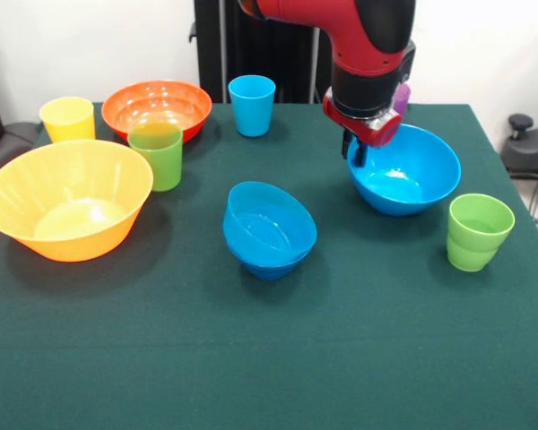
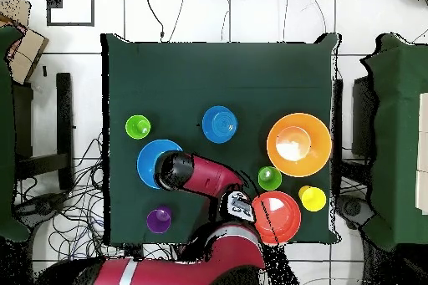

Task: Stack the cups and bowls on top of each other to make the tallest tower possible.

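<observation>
My gripper (image 1: 359,152) hangs at the near-left rim of the big light blue bowl (image 1: 408,170) (image 2: 149,158); it is nearly closed. A purple cup (image 1: 401,97) (image 2: 159,219) peeks out behind the arm. A medium blue bowl (image 1: 269,224) (image 2: 220,124) sits tilted in a darker blue bowl (image 1: 271,265) at mid-table. The big yellow-orange bowl (image 1: 67,202) (image 2: 298,143), the orange-red bowl (image 1: 157,106) (image 2: 276,216), a yellow cup (image 1: 67,118) (image 2: 312,198), a green cup (image 1: 155,154) (image 2: 269,178) and a light blue cup (image 1: 252,105) stand apart. Another green cup (image 1: 478,231) (image 2: 138,126) stands alone.
The dark green table (image 1: 269,358) carries everything. In the overhead view the red arm (image 2: 209,177) crosses the table's lower middle and covers the light blue cup. Cables and chairs lie around the table.
</observation>
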Action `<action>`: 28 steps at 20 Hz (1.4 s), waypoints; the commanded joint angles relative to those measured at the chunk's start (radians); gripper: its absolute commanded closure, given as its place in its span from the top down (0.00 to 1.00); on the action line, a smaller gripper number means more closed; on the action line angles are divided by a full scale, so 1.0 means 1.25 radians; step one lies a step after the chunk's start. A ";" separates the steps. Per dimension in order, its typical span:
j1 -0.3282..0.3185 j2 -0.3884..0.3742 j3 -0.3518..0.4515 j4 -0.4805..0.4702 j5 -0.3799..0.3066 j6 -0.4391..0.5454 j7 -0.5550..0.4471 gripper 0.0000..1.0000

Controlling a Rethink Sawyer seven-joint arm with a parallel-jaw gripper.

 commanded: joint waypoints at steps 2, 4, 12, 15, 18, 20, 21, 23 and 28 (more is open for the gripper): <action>0.000 0.007 0.054 -0.041 0.018 0.065 0.083 0.00; 0.003 0.007 0.049 -0.045 0.014 0.071 0.081 0.00; 0.008 -0.012 0.049 -0.036 0.010 0.092 0.078 0.00; 0.010 -0.013 0.046 -0.039 0.006 0.100 0.076 0.00; 0.011 -0.015 0.047 -0.033 0.005 0.098 0.075 0.00; 0.008 -0.012 0.049 -0.031 0.003 0.092 0.072 0.00; 0.007 -0.012 0.051 -0.030 0.003 0.091 0.070 0.00; 0.004 -0.013 0.054 -0.027 0.003 0.091 0.068 0.00; 0.001 -0.018 0.053 -0.026 -0.002 0.102 0.061 0.00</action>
